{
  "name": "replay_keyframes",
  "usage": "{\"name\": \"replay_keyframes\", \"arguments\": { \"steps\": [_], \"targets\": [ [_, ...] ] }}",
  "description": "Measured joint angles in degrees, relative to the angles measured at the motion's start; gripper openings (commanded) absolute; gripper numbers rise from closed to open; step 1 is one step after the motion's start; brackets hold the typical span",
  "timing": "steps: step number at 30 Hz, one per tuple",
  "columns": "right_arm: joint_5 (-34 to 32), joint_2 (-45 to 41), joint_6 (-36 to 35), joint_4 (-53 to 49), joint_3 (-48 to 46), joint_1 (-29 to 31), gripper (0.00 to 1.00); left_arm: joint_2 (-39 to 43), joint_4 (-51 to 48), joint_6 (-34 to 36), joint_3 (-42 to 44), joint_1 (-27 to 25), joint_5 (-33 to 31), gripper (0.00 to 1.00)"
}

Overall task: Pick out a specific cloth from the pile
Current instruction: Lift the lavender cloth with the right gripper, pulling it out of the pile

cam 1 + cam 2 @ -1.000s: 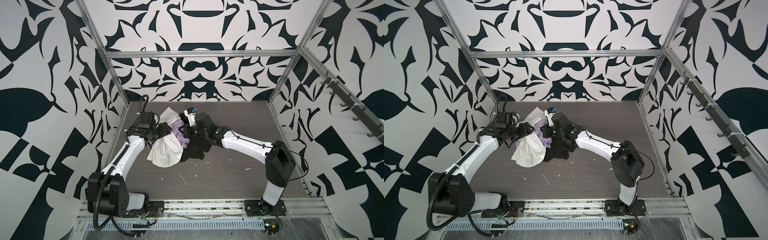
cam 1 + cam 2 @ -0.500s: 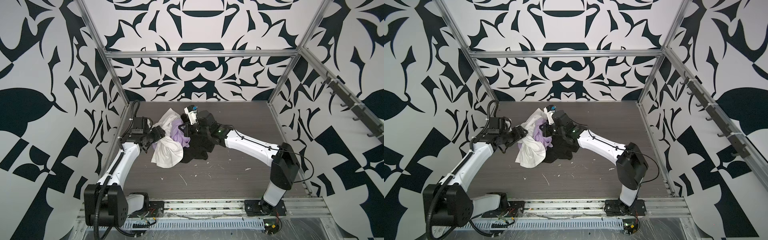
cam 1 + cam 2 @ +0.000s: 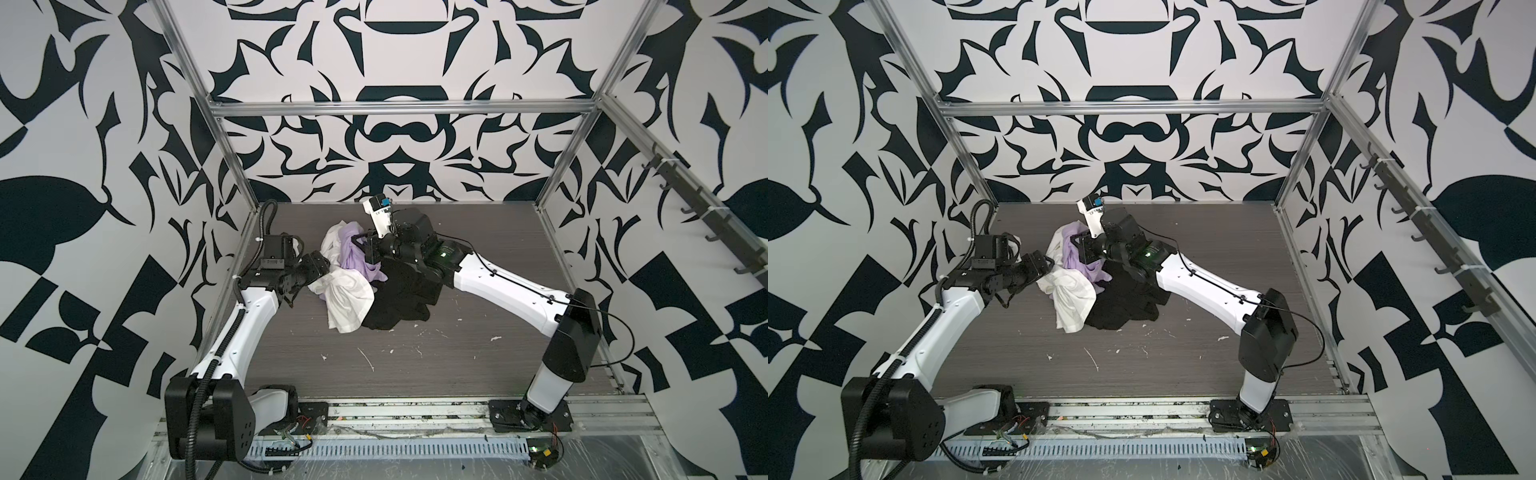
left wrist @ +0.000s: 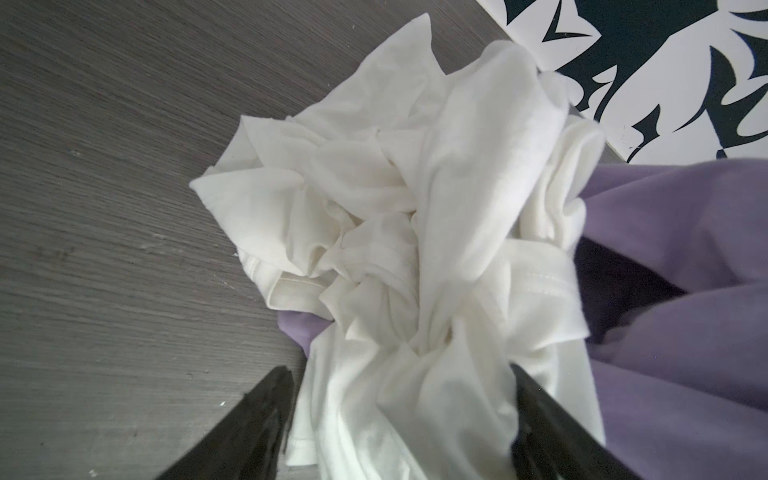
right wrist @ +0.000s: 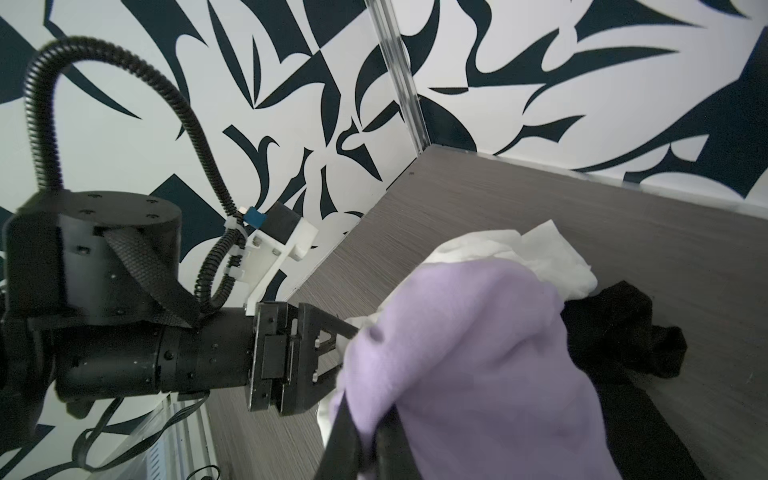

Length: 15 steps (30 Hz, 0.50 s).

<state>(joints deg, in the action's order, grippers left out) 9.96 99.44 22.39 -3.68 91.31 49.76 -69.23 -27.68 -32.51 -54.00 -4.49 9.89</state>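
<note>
The right gripper [image 5: 365,419] has its jaws clamped together on a fold of the cloth [image 5: 478,353], the lavender garment. It hangs from that grip at the rear of the pile [image 3: 365,286], its lower end lying between the white cloth [image 3: 347,297] and the black cloth [image 3: 399,299]. The step in hand looks like the pull-out itself. The left gripper [image 4: 399,374] has its jaws wide apart, with a bunch of white fabric between them but not pinched. The next move probably calls for drawing the lavender up and away while the white folds lapping over it are kept down. Beyond lies the grey wood-grain table [image 3: 457,374], flecked with white scraps [image 3: 368,359], inside black-and-white patterned walls [image 3: 395,137] on an aluminium frame [image 3: 399,107].
</note>
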Motion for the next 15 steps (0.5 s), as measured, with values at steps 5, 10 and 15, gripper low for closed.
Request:
{"name": "replay_keyframes", "arguments": {
  "steps": [5,10,15],
  "targets": [
    [-0.81,0.04,-2.45,-0.63,2.23,0.33,0.0,0.61,-0.02,0.42,0.0,0.04,-0.07,0.83],
    [-2.43,0.04,-3.54,-1.97,3.74,0.59,0.0,0.5,0.17,0.39,0.0,0.04,0.35,0.83],
    [-4.87,0.04,-4.92,-2.69,4.61,0.59,0.0,-0.66,1.25,0.33,0.0,0.04,1.51,0.83]
  ]
}}
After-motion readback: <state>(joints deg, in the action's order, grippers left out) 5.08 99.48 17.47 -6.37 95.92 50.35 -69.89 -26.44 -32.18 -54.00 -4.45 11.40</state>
